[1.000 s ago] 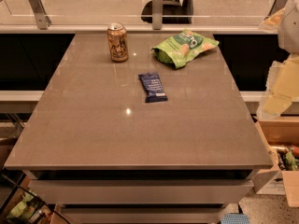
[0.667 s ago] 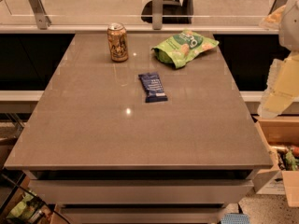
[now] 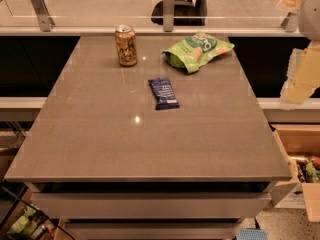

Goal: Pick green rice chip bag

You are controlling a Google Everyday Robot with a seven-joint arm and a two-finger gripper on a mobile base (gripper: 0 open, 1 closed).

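Note:
The green rice chip bag (image 3: 198, 50) lies flat at the far right of the grey table (image 3: 100, 144), a light-green crinkly pouch with a darker round logo. My arm hangs at the right edge of the view, beyond the table's right side. The pale gripper (image 3: 299, 79) is there, well to the right of the bag and apart from it, holding nothing that I can see.
A gold drink can (image 3: 126, 45) stands upright at the far middle-left. A small dark-blue wrapped bar (image 3: 163, 93) lies near the table's centre, in front of the bag. A glass railing with metal posts (image 3: 168, 8) runs behind the table. Cardboard boxes (image 3: 300, 159) sit on the floor at right.

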